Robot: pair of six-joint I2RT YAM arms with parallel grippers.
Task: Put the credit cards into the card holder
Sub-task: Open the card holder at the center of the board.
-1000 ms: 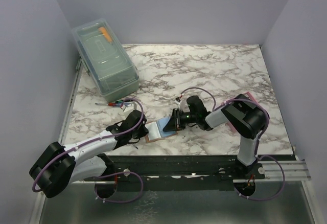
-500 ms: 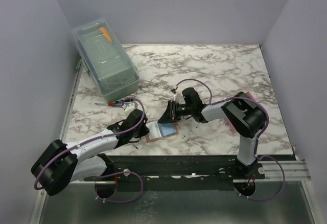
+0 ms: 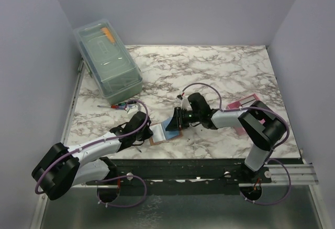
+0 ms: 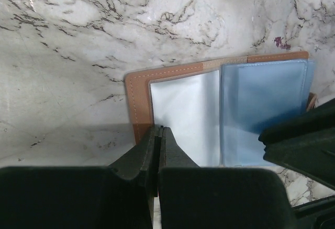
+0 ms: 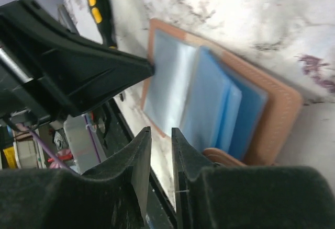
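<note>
Top view: a roughly square, tan leather-like card holder [image 3: 161, 136] lies open on the veined marble table [image 3: 225, 72]. The left gripper [image 3: 146, 133] meets its left edge and the right gripper [image 3: 172, 126] is over its right half.

Left wrist: the holder has a stitched tan border and glossy white and pale blue sleeves. The black fingers are pressed together on the border.

Right wrist: layered blue sheets lie inside the holder, and the fingers are narrowly parted above its edge.

Both arms [image 3: 99, 146] have white links and black joints; purple cables [image 3: 200, 85] loop alongside.
</note>
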